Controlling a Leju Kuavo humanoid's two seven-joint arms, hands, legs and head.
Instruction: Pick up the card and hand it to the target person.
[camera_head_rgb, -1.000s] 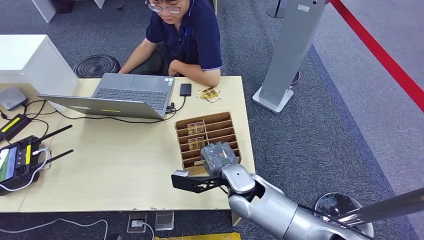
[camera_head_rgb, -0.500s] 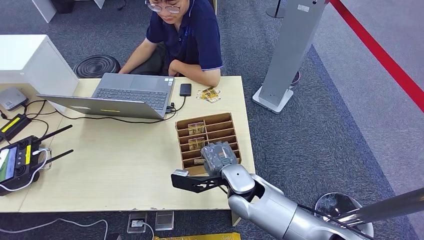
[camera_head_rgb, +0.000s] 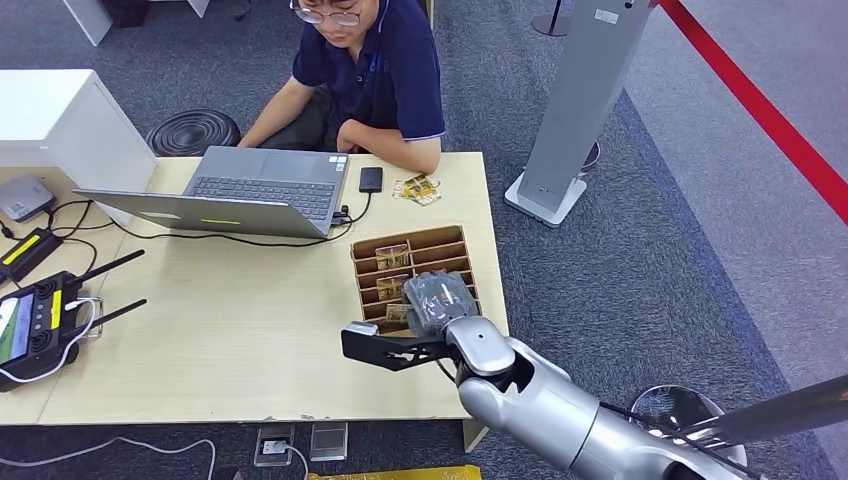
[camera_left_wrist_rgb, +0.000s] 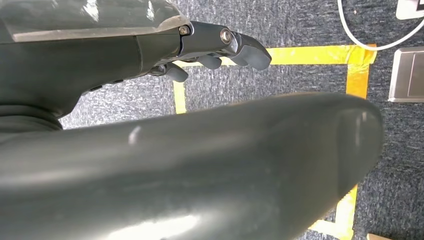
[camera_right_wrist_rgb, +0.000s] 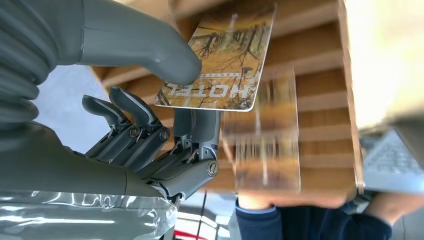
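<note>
My right hand (camera_head_rgb: 437, 300) hovers over the near end of the brown cardboard card holder (camera_head_rgb: 455, 238). It pinches a yellow-brown "HOTEL" card (camera_right_wrist_rgb: 220, 65) between the thumb (camera_right_wrist_rgb: 150, 50) and the dark fingers (camera_right_wrist_rgb: 200, 125) beneath it. An edge of this card (camera_head_rgb: 398, 313) peeks out to the left of the hand in the head view. Two more cards (camera_head_rgb: 392, 255) stand in the holder's farther slots. The person (camera_head_rgb: 370, 70) in a dark blue shirt sits at the far side of the table. My left hand (camera_left_wrist_rgb: 220, 50) hangs over the carpet, fingers loosely bent, holding nothing.
On the table are an open laptop (camera_head_rgb: 250, 190), a small black device cabled to it and loose cards (camera_head_rgb: 418, 187) near the person. A remote controller (camera_head_rgb: 30, 325) with cables lies at the left edge. A white box (camera_head_rgb: 60, 120) and a grey stand (camera_head_rgb: 575, 100) flank the table.
My right hand has moved a little farther over the holder, away from me, lifting the card out of its near slot. The person and the table's things have stayed put.
</note>
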